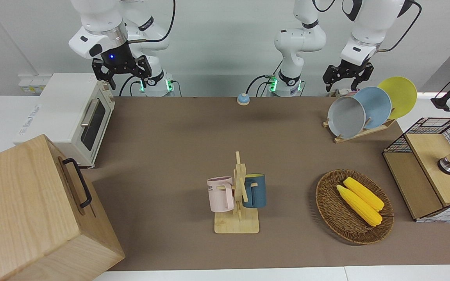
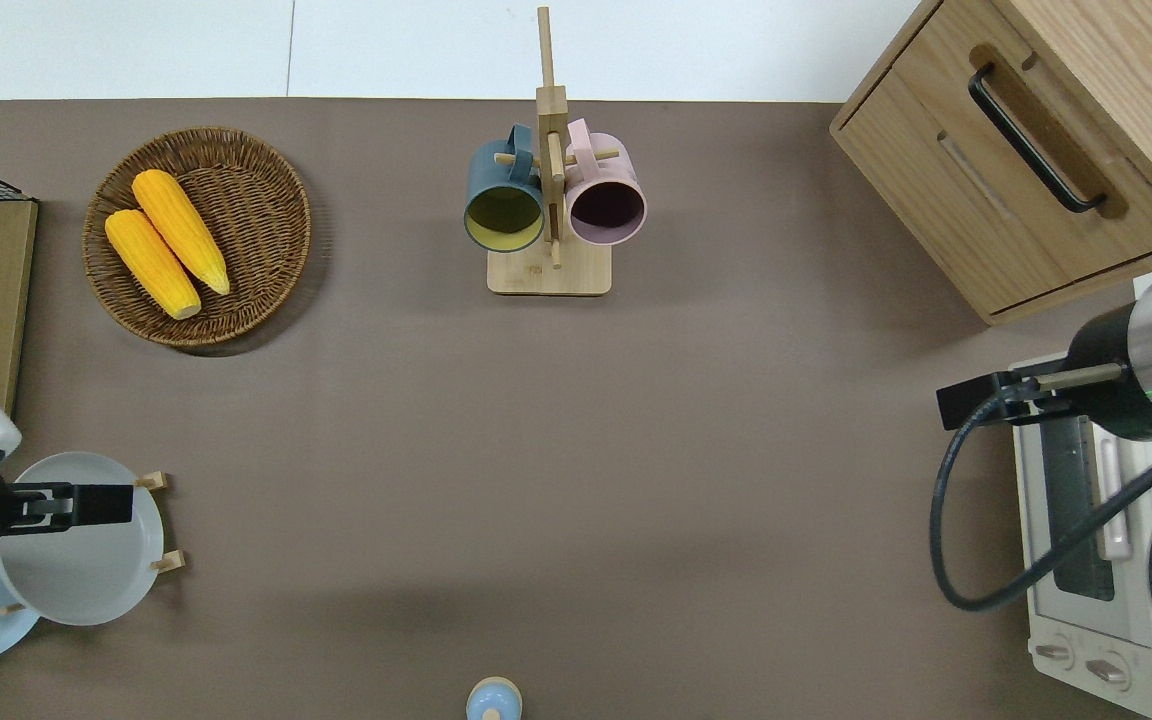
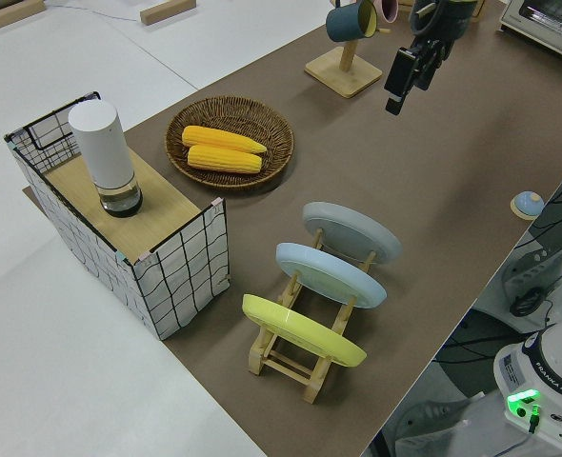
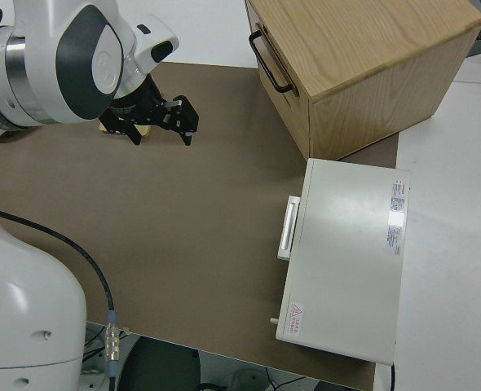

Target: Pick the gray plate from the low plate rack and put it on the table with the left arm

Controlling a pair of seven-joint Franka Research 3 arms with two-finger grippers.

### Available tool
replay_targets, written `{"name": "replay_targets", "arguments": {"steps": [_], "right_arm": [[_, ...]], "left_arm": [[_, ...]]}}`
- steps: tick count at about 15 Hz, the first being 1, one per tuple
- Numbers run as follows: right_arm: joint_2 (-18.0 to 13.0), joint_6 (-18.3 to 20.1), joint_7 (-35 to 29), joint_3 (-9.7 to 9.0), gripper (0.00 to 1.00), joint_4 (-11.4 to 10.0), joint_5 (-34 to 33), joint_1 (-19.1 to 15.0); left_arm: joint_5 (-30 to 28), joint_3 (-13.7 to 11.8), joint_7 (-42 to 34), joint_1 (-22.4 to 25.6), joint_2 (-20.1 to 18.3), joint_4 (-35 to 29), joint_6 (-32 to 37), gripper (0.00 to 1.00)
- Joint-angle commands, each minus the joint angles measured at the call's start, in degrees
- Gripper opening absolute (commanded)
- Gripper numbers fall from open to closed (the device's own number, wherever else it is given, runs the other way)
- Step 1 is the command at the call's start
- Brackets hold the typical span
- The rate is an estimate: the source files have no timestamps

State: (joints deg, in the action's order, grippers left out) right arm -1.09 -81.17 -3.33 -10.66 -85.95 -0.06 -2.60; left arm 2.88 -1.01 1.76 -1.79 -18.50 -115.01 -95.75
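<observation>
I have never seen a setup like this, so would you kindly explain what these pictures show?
Two white robot arms stand at a brown table, filmed from the front, from overhead and from each side. The left gripper, jaws open and empty, hangs over the pale blue-gray plate, which leans in a low light-wood rack with a sky-blue plate and a yellow plate. The right arm is parked. Also there: a wicker basket of corn, a wooden mug stand and a white toaster oven.
</observation>
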Motion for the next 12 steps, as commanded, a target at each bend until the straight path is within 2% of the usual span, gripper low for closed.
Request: {"name": "replay_targets", "arguments": {"steps": [1,12], "right_arm": [[-0.14,0.75,-0.01,-0.32,0.987,0.35,0.59,-0.56],[-0.14,0.75,0.08,-0.32,0.987,0.35,0.59,-0.56]], "left_arm": [[0.81,-2.94,-1.23,0.29,-1.8,-4.34,-4.78,1.0],[5.37,-3.56,-3.87,4.51,-1.89,-11.46,-13.31,1.0]]}}
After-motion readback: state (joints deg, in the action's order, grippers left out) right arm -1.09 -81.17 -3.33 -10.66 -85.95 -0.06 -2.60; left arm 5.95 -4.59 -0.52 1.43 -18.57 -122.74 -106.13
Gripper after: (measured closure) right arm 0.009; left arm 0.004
